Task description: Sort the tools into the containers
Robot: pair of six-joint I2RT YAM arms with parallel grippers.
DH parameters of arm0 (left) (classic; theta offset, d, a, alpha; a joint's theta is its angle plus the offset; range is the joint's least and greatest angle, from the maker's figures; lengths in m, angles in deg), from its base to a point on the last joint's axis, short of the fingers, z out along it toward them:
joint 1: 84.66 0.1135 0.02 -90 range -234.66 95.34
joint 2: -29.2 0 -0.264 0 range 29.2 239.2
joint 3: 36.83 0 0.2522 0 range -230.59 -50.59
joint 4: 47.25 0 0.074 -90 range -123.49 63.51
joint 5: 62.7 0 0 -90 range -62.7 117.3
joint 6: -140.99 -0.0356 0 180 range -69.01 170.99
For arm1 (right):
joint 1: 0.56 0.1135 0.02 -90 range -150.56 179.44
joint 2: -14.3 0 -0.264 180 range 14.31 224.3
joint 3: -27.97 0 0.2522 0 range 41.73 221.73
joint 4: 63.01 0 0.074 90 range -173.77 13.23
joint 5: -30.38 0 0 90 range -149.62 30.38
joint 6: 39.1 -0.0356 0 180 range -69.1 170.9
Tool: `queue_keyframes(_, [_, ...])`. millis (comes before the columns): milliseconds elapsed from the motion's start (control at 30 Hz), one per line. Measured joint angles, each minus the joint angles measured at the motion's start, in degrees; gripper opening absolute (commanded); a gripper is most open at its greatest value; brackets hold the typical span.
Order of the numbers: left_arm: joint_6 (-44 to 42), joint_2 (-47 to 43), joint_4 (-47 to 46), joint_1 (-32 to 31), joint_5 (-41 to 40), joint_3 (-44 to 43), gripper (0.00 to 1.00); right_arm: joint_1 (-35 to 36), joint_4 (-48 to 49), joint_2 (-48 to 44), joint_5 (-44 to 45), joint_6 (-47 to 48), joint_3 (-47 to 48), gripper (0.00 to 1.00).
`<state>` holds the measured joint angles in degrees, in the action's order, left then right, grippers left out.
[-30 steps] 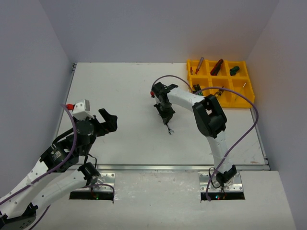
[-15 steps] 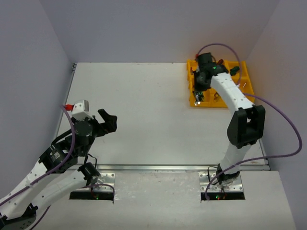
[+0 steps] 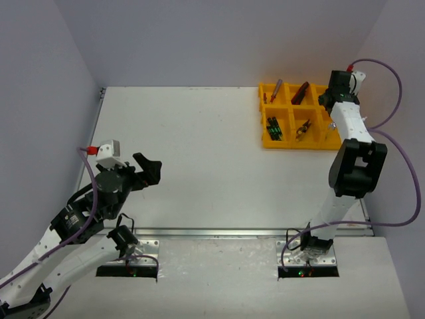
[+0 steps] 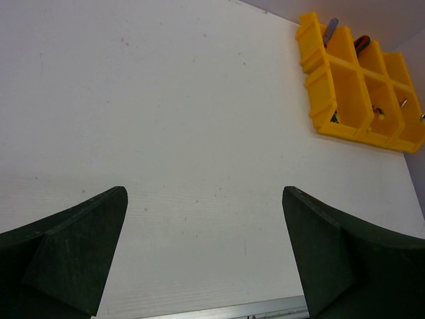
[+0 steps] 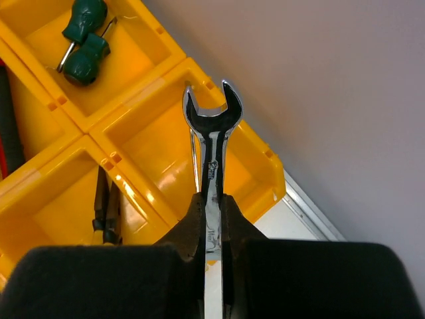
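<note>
One yellow tray point(image 3: 285, 146) counted, six compartments point(image 5: 153, 153) in it, two green screwdrivers point(image 5: 81, 65), one pair of pliers point(image 5: 106, 212), one silver wrench point(image 5: 212, 139) clearly made out.

1. the right gripper point(image 5: 211, 216) is clamped on the shank of a silver wrench point(image 5: 212, 133).
2. the wrench's open end points away from the camera, over a corner compartment of the yellow tray point(image 5: 133, 90).
3. two green-handled screwdrivers point(image 5: 83, 40) lie in the next compartment.
4. black-and-yellow pliers point(image 5: 106, 209) lie in another.
5. a grey wall point(image 5: 332, 100) rises just behind the tray.
</note>
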<state>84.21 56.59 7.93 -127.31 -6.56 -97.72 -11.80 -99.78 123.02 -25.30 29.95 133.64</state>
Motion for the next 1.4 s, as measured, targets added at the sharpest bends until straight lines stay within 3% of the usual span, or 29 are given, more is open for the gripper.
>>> queue_keyframes(367, [0.0,-0.1,-0.1,0.0,0.4,0.0,1.00,-0.7,9.4,9.8,2.8,0.6,-0.4,0.01])
queue_keyframes(433, [0.0,-0.1,-0.1,0.0,0.4,0.0,1.00,-0.8,10.5,11.0,2.8,1.0,-0.4,0.06])
queue_keyframes(467, [0.0,-0.1,-0.1,0.0,0.4,0.0,1.00,-0.8,10.8,11.3,2.8,1.3,-0.4,0.11])
queue_keyframes(533, [0.0,-0.1,-0.1,0.0,0.4,0.0,1.00,-0.9,11.3,11.4,2.9,1.6,-0.4,0.36])
queue_keyframes(633, [0.0,-0.1,-0.1,0.0,0.4,0.0,1.00,-1.0,12.3,11.4,3.0,2.2,-0.2,0.60])
queue_keyframes(900, [-0.1,0.3,-0.3,0.2,0.4,0.0,1.00,-0.9,9.2,9.8,1.7,0.8,0.1,0.74])
queue_keyframes(967, [-0.6,0.9,-0.7,1.6,1.1,0.0,1.00,-0.8,6.6,7.5,0.0,-0.7,-0.4,0.85])
queue_keyframes(1000, [-1.0,1.4,-1.1,3.3,1.9,0.0,1.00,-0.5,5.6,5.4,-1.4,-1.5,-1.5,0.96])
queue_keyframes(1200, [-3.5,5.7,-3.9,19.6,7.6,0.3,1.00,5.4,1.1,-15.1,-10.3,-2.0,-12.7,0.99])
queue_keyframes(1400, [-3.9,10.5,-3.9,25.6,7.0,0.3,1.00,24.4,-4.4,-34.5,-14.3,0.4,-20.9,0.99])
